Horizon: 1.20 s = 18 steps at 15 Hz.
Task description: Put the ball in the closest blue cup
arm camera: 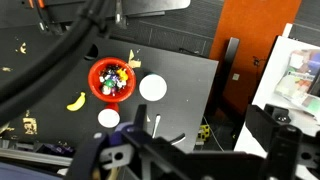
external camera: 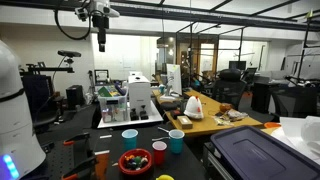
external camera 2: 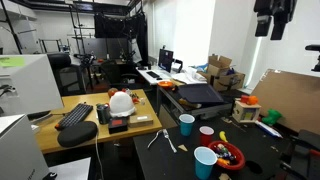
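Note:
High above the black table (external camera: pixel 100 140), my gripper (external camera: pixel 100 22) hangs open and empty; it also shows at the top edge as my gripper (external camera 2: pixel 272 20). On the table stands a red bowl (external camera: pixel 135 162) holding several small colourful things, and I cannot pick the ball out among them. Two blue cups stand close to the bowl: one blue cup (external camera: pixel 130 138) behind it and another blue cup (external camera: pixel 176 141) to its right, with a red cup (external camera: pixel 159 152) between them. From the wrist the red bowl (arm camera: pixel 111 81) lies far below, with two pale cup mouths (arm camera: pixel 152 88) beside it. My gripper (arm camera: pixel 200 152) shows its fingers wide apart.
A yellow banana toy (arm camera: pixel 76 101) lies right of the bowl. A wooden desk (external camera 2: pixel 85 135) carries a keyboard (external camera 2: pixel 75 115). A dark-lidded bin (external camera: pixel 262 150) sits at the table's right. White lab equipment (external camera: pixel 140 98) stands behind the cups.

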### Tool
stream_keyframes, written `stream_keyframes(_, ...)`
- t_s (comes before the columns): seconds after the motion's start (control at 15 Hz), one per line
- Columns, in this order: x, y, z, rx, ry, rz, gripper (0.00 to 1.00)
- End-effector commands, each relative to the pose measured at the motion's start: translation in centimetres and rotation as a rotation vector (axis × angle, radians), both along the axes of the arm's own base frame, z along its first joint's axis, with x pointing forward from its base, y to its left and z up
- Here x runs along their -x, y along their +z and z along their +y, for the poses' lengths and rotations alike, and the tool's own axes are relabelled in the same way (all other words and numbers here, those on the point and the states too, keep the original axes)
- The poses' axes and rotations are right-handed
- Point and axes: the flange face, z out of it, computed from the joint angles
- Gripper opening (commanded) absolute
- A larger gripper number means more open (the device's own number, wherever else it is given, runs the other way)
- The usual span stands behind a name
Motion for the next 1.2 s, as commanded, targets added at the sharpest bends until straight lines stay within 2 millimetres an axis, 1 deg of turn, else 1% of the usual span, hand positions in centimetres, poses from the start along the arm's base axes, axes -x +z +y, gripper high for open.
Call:
stream_keyframes(0.0, 0.0, 0.1, 0.0, 0.000, 0.000, 0.001, 1.00)
stream_keyframes(1.0, 0.0, 0.0, 0.0, 0.017, 0.016, 0.012, 1.00)
stream_keyframes(1.13, -0.5, 0.4, -1.2, 0.019, -0.015, 0.006, 1.00)
